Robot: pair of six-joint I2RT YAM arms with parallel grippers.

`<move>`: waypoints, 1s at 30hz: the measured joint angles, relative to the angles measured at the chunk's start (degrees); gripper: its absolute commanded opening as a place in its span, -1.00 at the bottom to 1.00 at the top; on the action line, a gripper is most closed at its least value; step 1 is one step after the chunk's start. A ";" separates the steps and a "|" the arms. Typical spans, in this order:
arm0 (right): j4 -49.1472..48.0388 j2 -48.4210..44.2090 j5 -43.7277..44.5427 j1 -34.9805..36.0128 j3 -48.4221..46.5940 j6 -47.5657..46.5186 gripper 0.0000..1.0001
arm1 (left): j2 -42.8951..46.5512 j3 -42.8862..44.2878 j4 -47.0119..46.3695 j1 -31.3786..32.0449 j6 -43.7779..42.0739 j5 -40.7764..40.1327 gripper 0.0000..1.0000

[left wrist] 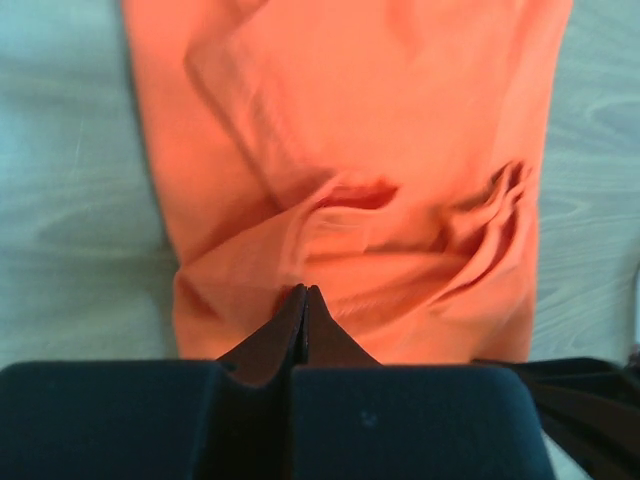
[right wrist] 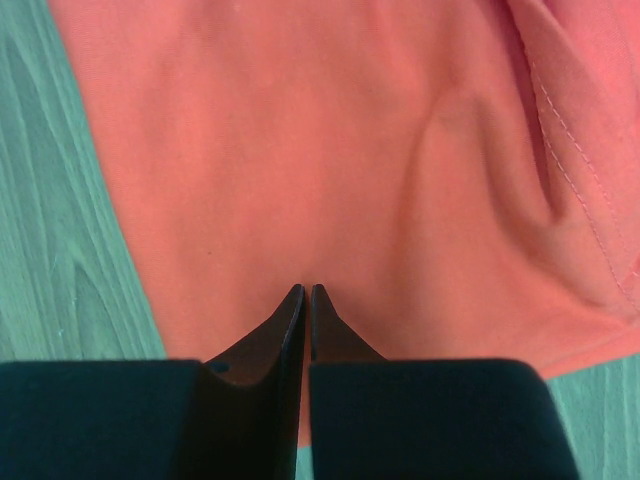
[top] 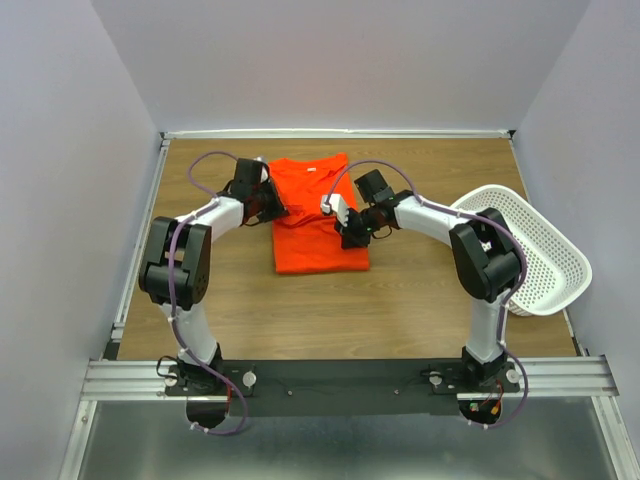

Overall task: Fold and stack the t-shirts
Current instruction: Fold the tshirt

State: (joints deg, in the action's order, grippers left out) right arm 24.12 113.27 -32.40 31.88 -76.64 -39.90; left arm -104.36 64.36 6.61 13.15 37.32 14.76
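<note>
One bright orange t-shirt [top: 318, 225] lies on the wooden table, its sides folded in and its collar with the white label at the far end. My left gripper [top: 272, 206] is at the shirt's left edge. Its jaws are shut, and folds of the t-shirt [left wrist: 340, 120] pucker towards the left gripper's [left wrist: 305, 290] tips. My right gripper [top: 350, 234] is at the shirt's right edge near a corner. The right gripper's [right wrist: 305, 288] jaws are closed to a thin slit, with orange cloth showing in it, over the t-shirt [right wrist: 300, 140].
A white perforated basket [top: 535, 250] stands tilted at the table's right edge, beside the right arm. Bare wood [top: 330, 315] lies between the shirt and the arm bases. Grey walls close in the far side and both sides.
</note>
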 measured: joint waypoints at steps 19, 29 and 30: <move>-0.09 0.00 1.31 0.00 0.00 0.37 -0.75 | 0.66 10.51 3.52 -1.66 -3.85 -0.68 -0.98; -0.22 -0.02 1.57 0.02 0.00 0.35 -0.75 | 12.41 -9.79 3.32 0.50 -9.51 4.17 -1.00; -0.22 0.00 1.57 0.02 0.00 0.35 -0.76 | 11.50 -10.69 3.85 1.36 -9.79 4.37 -1.00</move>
State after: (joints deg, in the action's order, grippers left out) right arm 23.90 113.27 -30.83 31.90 -76.64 -39.55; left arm -92.86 53.67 10.46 14.50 27.53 19.14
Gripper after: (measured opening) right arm 0.122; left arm 0.005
